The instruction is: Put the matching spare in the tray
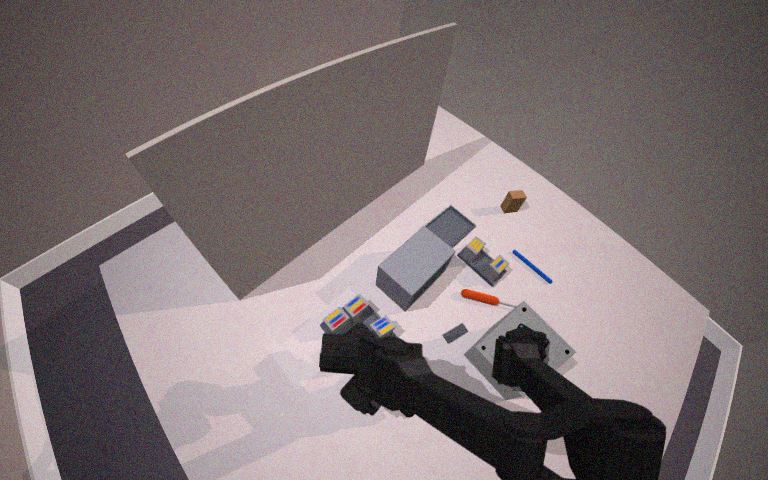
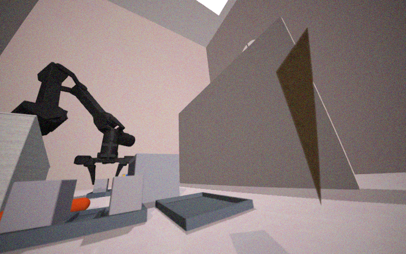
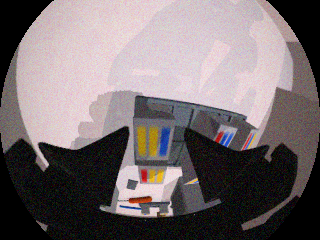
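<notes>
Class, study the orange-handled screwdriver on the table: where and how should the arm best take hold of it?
Grip the orange-handled screwdriver around the middle of its thick handle, coming from above, fingers on its two long sides. It lies flat, and the handle is long and rounded, while the shaft is thin and its end reaches the grey square plate, which probably leaves less room.
</notes>
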Robot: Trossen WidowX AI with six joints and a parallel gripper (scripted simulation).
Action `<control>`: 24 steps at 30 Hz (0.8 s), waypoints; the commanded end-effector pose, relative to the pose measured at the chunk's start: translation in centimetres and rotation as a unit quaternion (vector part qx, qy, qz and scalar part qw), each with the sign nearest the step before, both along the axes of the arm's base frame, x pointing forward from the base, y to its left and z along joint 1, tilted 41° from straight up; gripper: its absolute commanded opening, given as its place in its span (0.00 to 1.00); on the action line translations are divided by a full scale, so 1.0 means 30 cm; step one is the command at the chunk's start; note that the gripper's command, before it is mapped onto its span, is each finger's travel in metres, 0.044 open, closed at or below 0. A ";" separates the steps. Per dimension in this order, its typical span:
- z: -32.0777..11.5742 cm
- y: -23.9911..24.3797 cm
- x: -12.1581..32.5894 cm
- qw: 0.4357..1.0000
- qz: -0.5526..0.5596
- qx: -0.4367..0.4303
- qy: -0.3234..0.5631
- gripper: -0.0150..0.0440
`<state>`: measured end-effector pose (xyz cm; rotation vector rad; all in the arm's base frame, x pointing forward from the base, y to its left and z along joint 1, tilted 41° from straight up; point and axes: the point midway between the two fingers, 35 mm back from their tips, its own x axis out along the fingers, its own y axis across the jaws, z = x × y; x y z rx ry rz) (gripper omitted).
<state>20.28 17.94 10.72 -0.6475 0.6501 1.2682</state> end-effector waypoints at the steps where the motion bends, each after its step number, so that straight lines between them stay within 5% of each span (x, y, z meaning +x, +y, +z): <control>1: -0.027 0.016 -0.002 1.000 -0.002 -0.002 0.005 0.76; 17: -0.048 0.035 -0.004 1.000 -0.002 -0.001 0.005 0.76; 24: -0.044 0.035 -0.005 1.000 0.001 0.000 0.003 0.48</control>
